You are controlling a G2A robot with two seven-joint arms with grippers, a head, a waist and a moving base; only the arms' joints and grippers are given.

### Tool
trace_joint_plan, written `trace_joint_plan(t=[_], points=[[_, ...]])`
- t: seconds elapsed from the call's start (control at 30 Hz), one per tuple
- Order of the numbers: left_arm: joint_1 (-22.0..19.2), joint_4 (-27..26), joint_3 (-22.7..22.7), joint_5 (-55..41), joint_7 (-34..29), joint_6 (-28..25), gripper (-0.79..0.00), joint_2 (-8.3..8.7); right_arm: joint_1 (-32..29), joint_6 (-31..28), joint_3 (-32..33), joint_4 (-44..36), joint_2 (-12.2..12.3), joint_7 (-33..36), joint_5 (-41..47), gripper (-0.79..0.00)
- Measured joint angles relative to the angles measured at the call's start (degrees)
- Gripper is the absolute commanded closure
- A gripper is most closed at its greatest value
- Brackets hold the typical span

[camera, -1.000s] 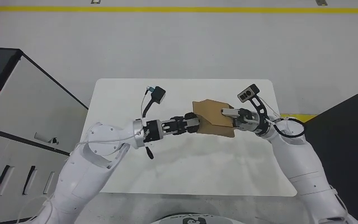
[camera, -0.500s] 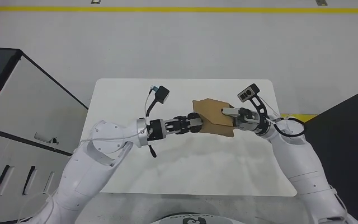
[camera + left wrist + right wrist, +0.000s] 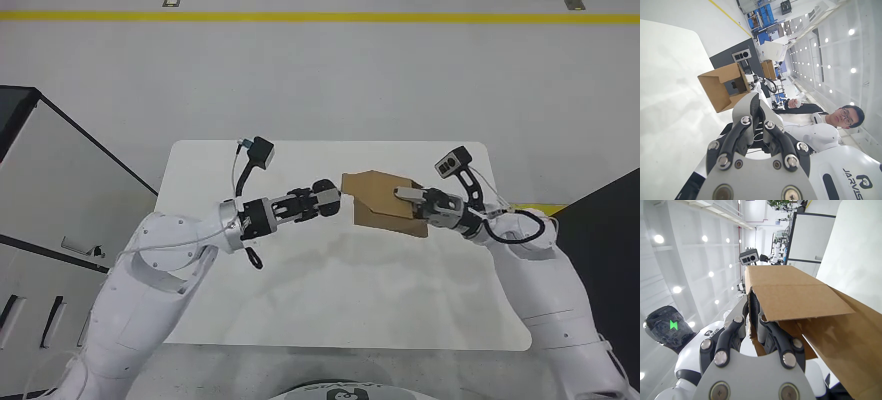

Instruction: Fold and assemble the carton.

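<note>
My right pincer (image 3: 408, 194) clamps a wall of the half-opened brown carton (image 3: 385, 205) at the white table (image 3: 330, 300)'s far side; my left pincer (image 3: 330, 191), fingers pressed together and empty, sits just beside its opposite end.

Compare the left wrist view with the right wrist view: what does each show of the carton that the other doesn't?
Left wrist view: the open end and hollow inside of the carton, the white table behind it, and the shut left gripper near one corner. Right wrist view: the right gripper clamped on a carton wall, beside a creased outer panel. Both: the brown carton, partly erected, flaps not closed.
</note>
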Motion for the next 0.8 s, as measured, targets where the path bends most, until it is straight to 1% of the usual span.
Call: trace_joint_plan(t=[0.13,0.27,0.37,0.57,0.7,0.8], points=[[-0.4,-0.4,1.1,1.3,0.1,0.3,0.0,-0.08,-0.7,-0.4,-0.2,-1.7,0.2,-0.9,-3.9,0.0],[-1.1,-0.1,2.1,2.1,0.4,0.5,0.0,-0.22,-1.3,-1.2,-0.4,-2.9,0.3,-1.0,-5.5,0.0],[-1.3,0.5,2.7,2.4,0.5,0.8,0.0,-0.28,-1.7,-2.7,-0.2,-3.5,0.3,-0.3,-4.8,0.0],[-1.3,1.1,3.1,1.4,0.1,1.0,0.0,-0.36,-2.5,-5.5,0.6,-3.5,0.2,1.7,0.5,0.0],[-1.0,1.0,3.3,1.1,-0.1,0.8,0.0,-0.37,-2.6,-6.3,0.7,-3.3,0.2,2.8,2.4,0.0],[-0.8,0.7,2.9,0.5,0.2,0.4,0.0,-0.37,-2.4,-5.7,0.6,-2.8,0.2,3.0,2.4,0.0]])
